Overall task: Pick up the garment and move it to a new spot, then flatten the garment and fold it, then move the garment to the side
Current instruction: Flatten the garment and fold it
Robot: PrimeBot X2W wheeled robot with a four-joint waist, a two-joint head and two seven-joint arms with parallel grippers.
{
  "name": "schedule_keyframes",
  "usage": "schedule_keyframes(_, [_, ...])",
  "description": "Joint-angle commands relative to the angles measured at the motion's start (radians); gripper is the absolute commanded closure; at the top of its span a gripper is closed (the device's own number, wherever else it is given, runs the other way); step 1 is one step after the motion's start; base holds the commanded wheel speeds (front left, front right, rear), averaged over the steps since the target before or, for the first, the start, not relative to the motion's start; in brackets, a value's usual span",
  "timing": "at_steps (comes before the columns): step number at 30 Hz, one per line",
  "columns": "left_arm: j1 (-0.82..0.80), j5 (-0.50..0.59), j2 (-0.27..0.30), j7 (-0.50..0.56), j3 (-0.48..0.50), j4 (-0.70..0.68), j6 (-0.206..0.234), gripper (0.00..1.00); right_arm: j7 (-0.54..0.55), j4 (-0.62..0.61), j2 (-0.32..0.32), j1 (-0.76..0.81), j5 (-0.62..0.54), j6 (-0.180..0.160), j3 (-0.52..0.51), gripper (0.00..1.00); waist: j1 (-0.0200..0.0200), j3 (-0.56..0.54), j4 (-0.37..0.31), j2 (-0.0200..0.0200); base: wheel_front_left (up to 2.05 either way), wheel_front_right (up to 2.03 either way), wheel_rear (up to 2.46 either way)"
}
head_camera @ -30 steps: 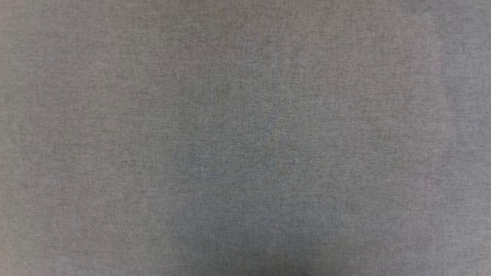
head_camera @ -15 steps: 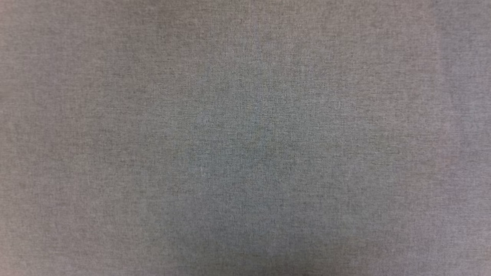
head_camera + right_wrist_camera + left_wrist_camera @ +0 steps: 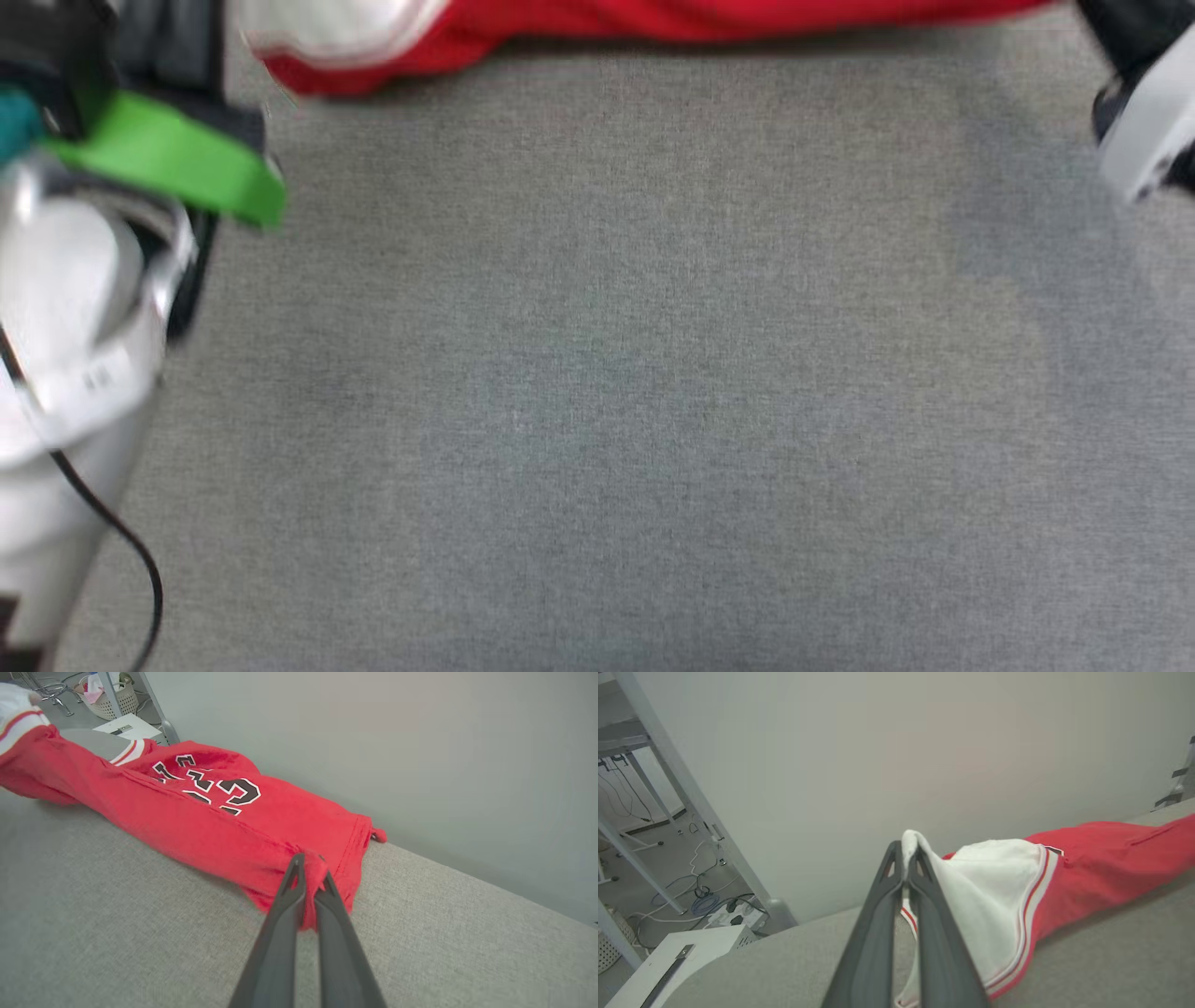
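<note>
Holding one red jersey T-shirt with white sleeves (image 3: 280, 812) at the far edge of my grey cloth table (image 3: 597, 373), I see its long axis running left to right, sleeve end leftward. Two tools: the left tool (image 3: 906, 853) clamps a white sleeve, and the right tool (image 3: 312, 865) clamps the red hem.
</note>
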Motion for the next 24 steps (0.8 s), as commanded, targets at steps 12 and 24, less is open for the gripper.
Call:
schedule_keyframes(12, [0.567,-0.148,0.038,0.047,-0.037,-0.180,0.076,1.00,-0.007,-0.078,-0.071,0.361,0.091,0.000,0.051,1.00,0.0001,-0.235,0.025,0.0000,0.00,0.00,0.00])
schedule_keyframes(24, [0.883,-0.325,0.095,0.160,-0.074,-0.225,0.067,1.00,0.052,-0.183,-0.136,0.656,0.156,0.000,0.105,1.00,0.0001,-0.386,0.019,0.0000,0.00,0.00,0.00])
